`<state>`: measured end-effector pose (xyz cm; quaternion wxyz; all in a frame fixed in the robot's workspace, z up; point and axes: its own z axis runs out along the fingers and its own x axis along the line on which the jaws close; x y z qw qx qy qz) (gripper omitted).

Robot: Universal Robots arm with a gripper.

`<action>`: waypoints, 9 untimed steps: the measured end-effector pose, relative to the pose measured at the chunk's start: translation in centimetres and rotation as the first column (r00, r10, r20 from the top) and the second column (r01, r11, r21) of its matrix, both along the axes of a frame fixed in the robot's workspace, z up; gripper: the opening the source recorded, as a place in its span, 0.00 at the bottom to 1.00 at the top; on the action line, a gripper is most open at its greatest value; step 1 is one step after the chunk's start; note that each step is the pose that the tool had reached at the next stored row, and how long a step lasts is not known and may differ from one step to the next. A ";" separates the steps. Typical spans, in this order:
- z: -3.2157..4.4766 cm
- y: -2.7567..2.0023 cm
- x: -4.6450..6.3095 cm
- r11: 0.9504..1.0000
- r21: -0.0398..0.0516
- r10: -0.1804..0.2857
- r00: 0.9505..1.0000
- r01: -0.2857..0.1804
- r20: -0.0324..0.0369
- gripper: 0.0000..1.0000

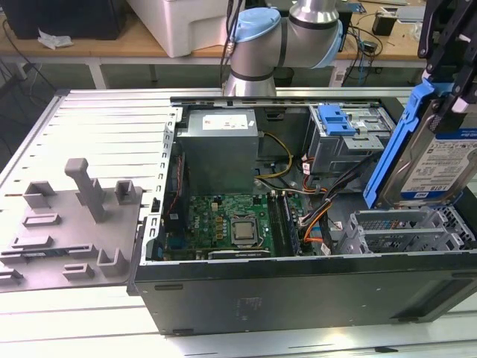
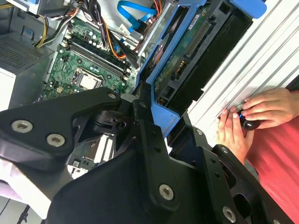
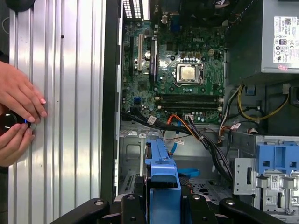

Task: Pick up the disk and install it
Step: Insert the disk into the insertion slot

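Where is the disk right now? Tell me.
At the exterior view's right, the disk hangs tilted, gripped by the tool, just above the grey drive cage.

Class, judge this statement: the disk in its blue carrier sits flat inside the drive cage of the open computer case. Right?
Not right. In the exterior view the gripper holds the disk, in its blue carrier, tilted above the drive cage of the open computer case.

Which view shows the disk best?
The exterior view: the disk is tilted above the case, label facing the camera. The second wrist view shows its circuit-board side; the first wrist view, its blue carrier edge-on.
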<state>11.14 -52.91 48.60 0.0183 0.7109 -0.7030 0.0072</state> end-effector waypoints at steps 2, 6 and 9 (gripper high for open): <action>-0.05 0.00 0.0 1.000 0.000 -0.001 1.000 0.001 0.000 0.37; -0.15 0.00 0.0 1.000 0.000 -0.004 1.000 0.004 0.000 0.37; -0.24 0.00 0.0 1.000 0.000 -0.006 1.000 0.006 0.000 0.37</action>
